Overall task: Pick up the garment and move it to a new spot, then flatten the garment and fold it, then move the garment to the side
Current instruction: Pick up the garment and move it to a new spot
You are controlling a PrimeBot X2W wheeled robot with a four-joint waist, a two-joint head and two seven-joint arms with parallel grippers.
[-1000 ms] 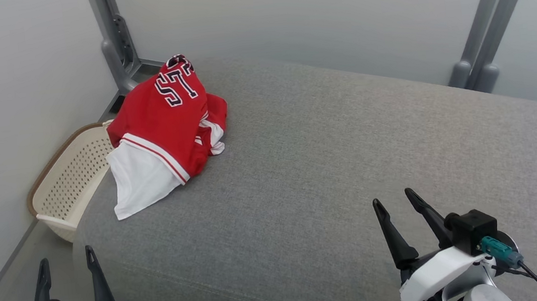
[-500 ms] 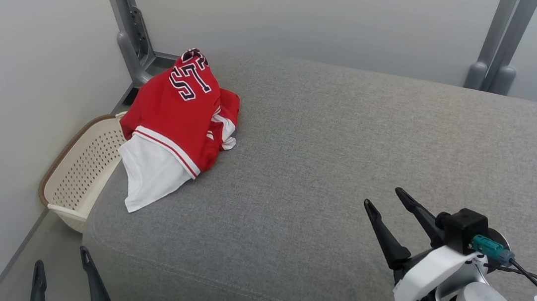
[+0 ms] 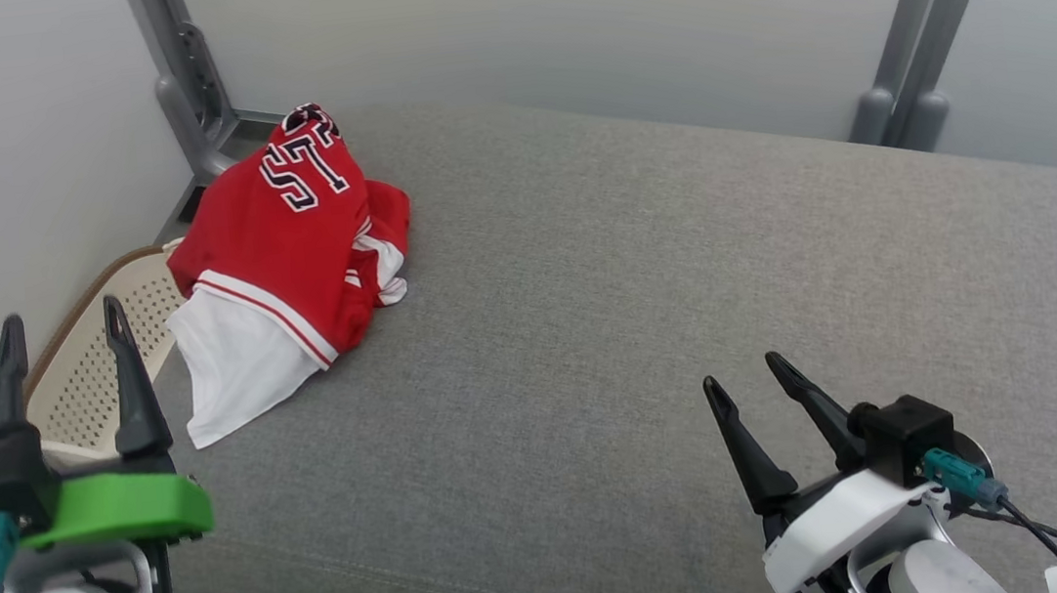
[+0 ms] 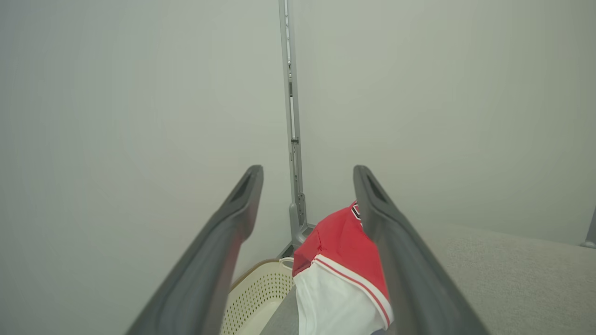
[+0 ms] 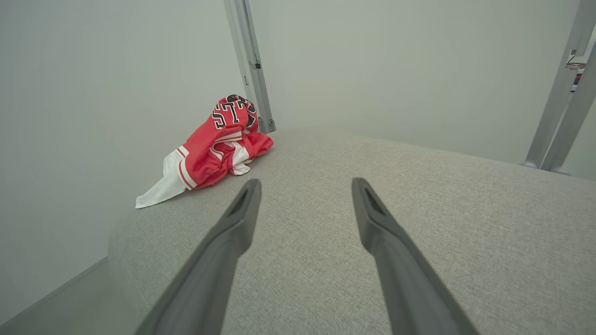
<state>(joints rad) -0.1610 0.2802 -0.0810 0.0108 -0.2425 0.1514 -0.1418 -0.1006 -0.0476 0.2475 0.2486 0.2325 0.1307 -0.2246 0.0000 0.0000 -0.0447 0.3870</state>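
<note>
Left pincer (image 3: 59, 312) spread near crumpled red-and-white garment (image 3: 272, 240) on woven cushion (image 3: 637, 305).

Surroundings: upholstered worktop, basket, two posts, walls, floor.

Grey woven-fabric worktop (image 3: 649, 323), padded, with rounded corners and a stitched seam running along its near edge. Cream plastic basket (image 3: 73, 398) with perforated walls and a brown rim, standing on the floor just beside the worktop's far-left corner, lower than its top and close to the left wall. Grey metal post (image 3: 182, 87) with a flared foot in the corner behind the basket. Second grey post (image 3: 923, 29), double-railed and leaning in the head view, behind the worktop's far right. Plain pale walls (image 3: 558, 18). Grey floor (image 5: 51, 302) with a skirting line along the left wall.
</note>
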